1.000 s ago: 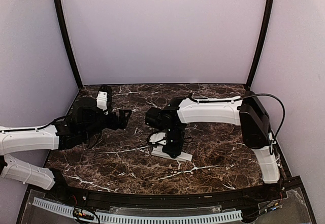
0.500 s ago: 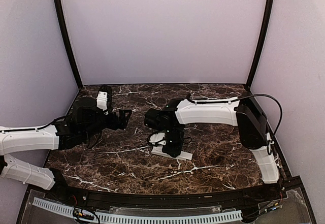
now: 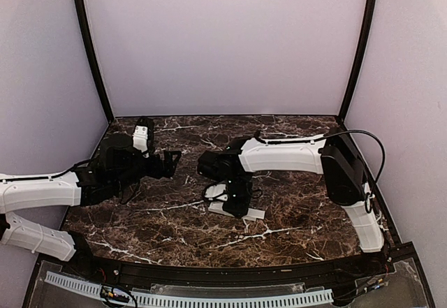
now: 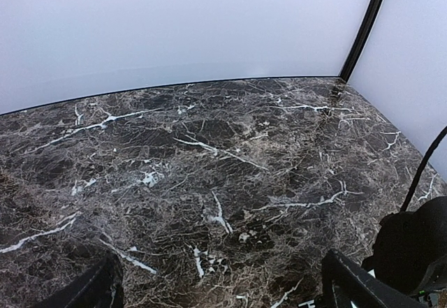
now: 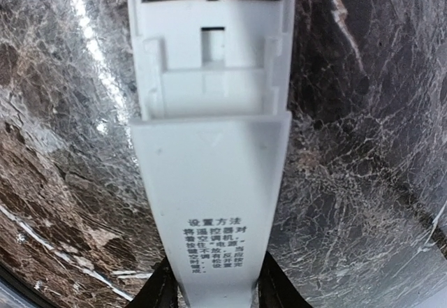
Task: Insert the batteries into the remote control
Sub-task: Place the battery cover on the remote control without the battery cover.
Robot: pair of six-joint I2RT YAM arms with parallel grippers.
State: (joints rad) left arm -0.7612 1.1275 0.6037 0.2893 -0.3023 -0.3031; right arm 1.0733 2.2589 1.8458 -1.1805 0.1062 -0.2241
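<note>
The remote control (image 5: 209, 182) is a white bar lying on the marble, back up, with printed text near me and a shallow recess with a square slot (image 5: 213, 46) at its far end. My right gripper (image 5: 216, 283) straddles its near end, and a dark finger (image 5: 162, 288) stands close against each long side. From above, the remote (image 3: 255, 214) pokes out beneath the right gripper (image 3: 237, 198). My left gripper (image 3: 172, 161) hovers to the left, open, with only marble between its fingers (image 4: 356, 287). The batteries are not in view.
The dark marble table (image 3: 300, 203) is walled by pale panels at the back and sides, with black posts (image 3: 89, 49) at the rear corners. The right arm's black body (image 4: 412, 245) shows at the lower right of the left wrist view.
The right arm has crept slightly to the left over the remote, which stays on the table. The left arm has not moved.
</note>
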